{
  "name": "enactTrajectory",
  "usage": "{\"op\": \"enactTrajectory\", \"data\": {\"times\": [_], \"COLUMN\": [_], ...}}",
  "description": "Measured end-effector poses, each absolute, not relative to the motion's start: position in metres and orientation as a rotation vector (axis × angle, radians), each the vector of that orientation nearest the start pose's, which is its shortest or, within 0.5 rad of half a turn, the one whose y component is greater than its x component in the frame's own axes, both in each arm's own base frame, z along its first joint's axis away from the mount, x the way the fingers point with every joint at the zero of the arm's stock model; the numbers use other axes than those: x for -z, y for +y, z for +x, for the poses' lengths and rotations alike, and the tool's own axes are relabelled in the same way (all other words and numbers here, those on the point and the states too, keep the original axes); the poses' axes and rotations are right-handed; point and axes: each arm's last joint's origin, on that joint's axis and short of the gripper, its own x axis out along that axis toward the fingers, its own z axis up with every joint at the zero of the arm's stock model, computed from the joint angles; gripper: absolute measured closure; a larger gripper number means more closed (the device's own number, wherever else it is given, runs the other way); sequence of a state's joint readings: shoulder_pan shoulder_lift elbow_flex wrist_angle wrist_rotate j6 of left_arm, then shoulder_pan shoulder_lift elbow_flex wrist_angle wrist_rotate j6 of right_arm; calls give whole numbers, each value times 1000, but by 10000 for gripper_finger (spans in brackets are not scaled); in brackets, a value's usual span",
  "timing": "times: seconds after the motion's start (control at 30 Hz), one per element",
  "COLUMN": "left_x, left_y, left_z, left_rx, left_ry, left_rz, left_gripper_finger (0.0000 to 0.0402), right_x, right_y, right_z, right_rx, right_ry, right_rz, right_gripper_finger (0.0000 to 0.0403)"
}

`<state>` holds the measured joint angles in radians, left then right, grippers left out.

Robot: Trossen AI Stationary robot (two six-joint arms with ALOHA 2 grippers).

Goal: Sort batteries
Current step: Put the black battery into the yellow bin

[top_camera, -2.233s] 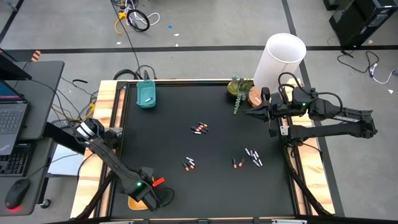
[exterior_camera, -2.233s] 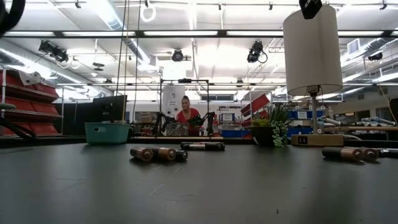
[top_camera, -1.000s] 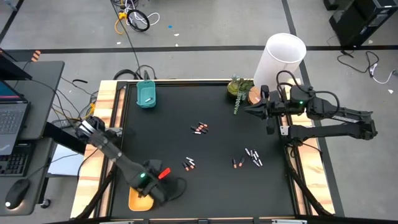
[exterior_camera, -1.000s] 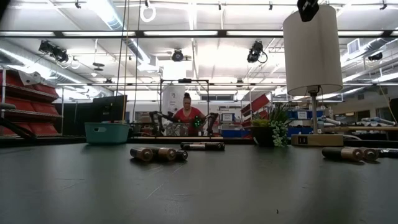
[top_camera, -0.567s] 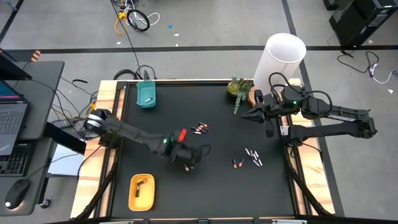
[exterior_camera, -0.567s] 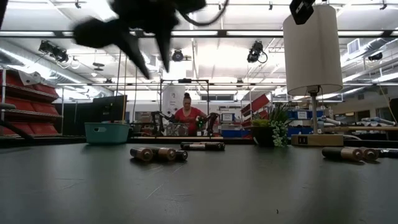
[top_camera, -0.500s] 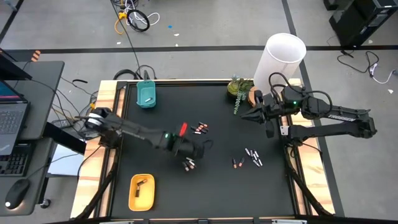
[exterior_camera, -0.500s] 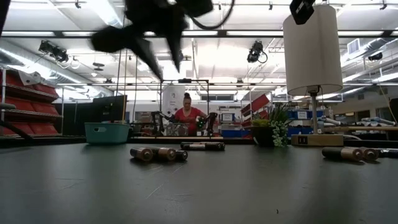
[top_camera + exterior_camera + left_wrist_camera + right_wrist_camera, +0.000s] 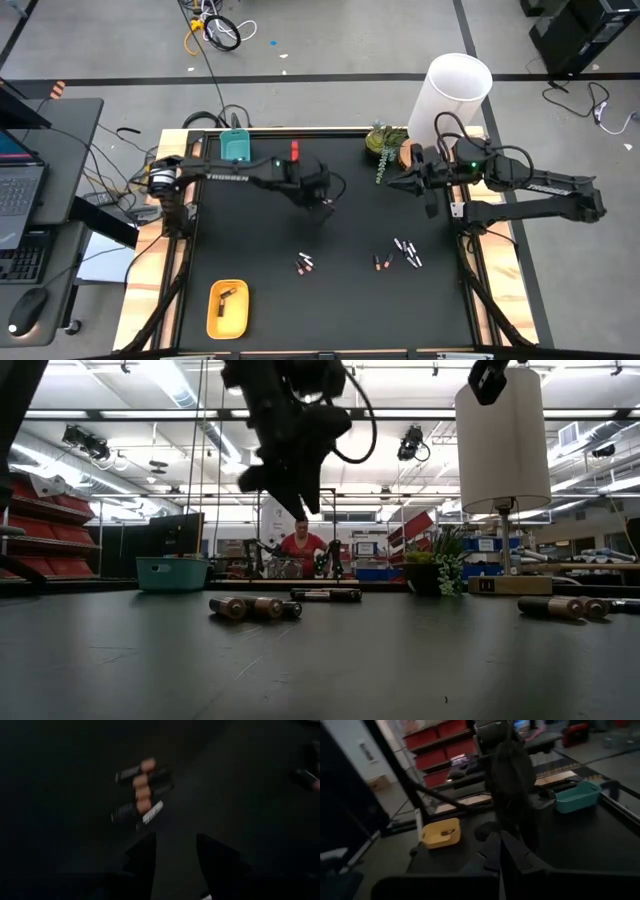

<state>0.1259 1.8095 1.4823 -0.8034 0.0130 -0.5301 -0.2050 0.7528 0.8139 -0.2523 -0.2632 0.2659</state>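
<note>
Now, nearest the front edge of the surface (image 9: 250,330), we see the yellow tray (image 9: 227,308) with two batteries already in it, which we read as the bin for one kind. A little farther in lie two loose groups of batteries, three near the middle and a cluster (image 9: 402,252) to the right, not yet sorted. Beyond them the left hand (image 9: 326,205) hangs over a four-battery group (image 9: 141,795), fingers (image 9: 141,854) partly apart with nothing between them, seemingly lined up to pick one. Farther back the teal tray (image 9: 235,152) sits at the far left corner, likely the second bin. At the far right, the right hand (image 9: 392,183) waits closed and empty near the small plant (image 9: 383,142) and the white lamp (image 9: 455,90), clear of the work
</note>
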Motion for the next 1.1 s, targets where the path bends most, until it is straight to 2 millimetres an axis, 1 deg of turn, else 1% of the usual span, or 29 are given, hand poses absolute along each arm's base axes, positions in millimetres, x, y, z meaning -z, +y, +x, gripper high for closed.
{"op": "enactTrajectory", "data": {"times": [0.07, 0.2, 0.3, 0.43, 0.57, 0.73, 0.9, 1.1], "left_x": [-251, -247, -246, -243, -229, -209, -193, -185], "left_y": [56, 72, 84, 101, 115, 119, 118, 121], "left_z": [372, 360, 353, 351, 354, 366, 373, 376], "left_rx": [-304, -149, -43, 64, 123, 172, 199, 171], "left_ry": [1084, 1206, 1241, 1224, 1222, 1207, 1233, 1204], "left_rz": [-466, -265, -156, -90, -97, -64, -60, 44], "left_gripper_finger": [246, 246, 246, 246, 246, 246, 245, 245], "right_x": [-339, -333, -333, -332, -328, -323, -324, -328], "right_y": [-28, -33, -37, -44, -51, -54, -53, -53], "right_z": [160, 158, 157, 158, 162, 168, 167, 161], "right_rx": [5, 131, 218, 320, 373, 393, 414, 463], "right_ry": [210, 247, 232, 219, 239, 266, 253, 216], "right_rz": [328, 355, 365, 380, 412, 443, 460, 450], "right_gripper_finger": [403, 403, 403, 403, 403, 403, 403, 403]}}
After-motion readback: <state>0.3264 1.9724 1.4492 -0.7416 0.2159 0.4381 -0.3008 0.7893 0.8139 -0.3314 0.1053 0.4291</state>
